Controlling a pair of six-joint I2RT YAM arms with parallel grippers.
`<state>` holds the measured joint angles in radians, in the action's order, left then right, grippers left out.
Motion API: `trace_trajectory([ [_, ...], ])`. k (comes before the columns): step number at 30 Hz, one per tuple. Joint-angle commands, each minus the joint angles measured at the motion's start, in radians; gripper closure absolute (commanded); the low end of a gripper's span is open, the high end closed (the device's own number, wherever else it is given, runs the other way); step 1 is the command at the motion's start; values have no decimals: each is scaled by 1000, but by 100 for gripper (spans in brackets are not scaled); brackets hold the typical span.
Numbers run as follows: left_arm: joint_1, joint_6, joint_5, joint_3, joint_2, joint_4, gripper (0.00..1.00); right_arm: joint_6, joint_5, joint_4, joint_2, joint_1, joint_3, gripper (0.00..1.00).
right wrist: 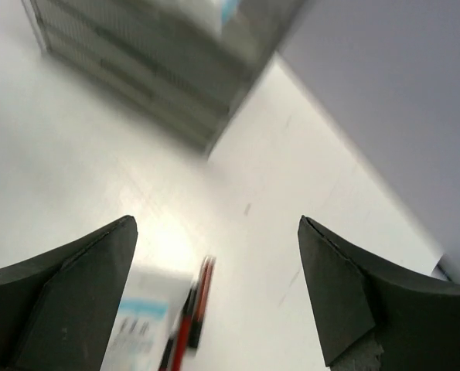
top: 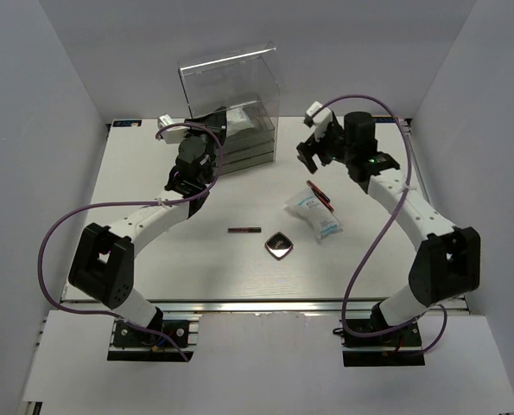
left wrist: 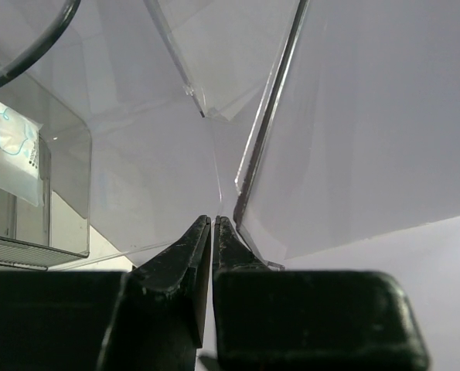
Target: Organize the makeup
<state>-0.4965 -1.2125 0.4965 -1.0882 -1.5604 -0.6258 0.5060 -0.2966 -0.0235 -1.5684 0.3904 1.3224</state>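
The right pincer [right wrist: 216, 222] hangs with its jaws wide apart. Just below it and a little toward its arm's base, one clear-white plastic packet with blue print [top: 315, 212] lies on the white desk [top: 196, 268]. It looks light, soft and crinkly, and probably slick. A pinch across a sealed edge should hold better than one on the puffy middle.

Two thin red-and-black pencil-like sticks lie side by side touching the packet's far side, almost straight under the open jaws. They are stiff, light and likely to roll, so each is best gripped across its width near mid-length. A third, dark-red stick [top: 244, 230] and a small dark rounded-square compact with a shiny face [top: 279, 245] lie farther from this pincer, toward the arm bases. The compact is hard, flat and low, and would be taken by opposite edges.

The left pincer [left wrist: 214, 222] has its jaws together, seemingly clamped on the thin edge of the raised clear lid [top: 231, 82] of the tall clear acrylic drawer box [top: 248, 143]. A second blue-printed packet [left wrist: 9, 151] sits inside the box, off to this pincer's left.
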Motion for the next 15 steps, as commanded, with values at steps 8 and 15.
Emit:
trace_trajectory([
  [8, 9, -5, -29, -16, 29, -45, 80, -260, -18, -466, 70, -84, -230, 11],
  [15, 15, -21, -27, 1, 31, -45, 80, -325, 54, -406, 51, -27, -282, 14],
])
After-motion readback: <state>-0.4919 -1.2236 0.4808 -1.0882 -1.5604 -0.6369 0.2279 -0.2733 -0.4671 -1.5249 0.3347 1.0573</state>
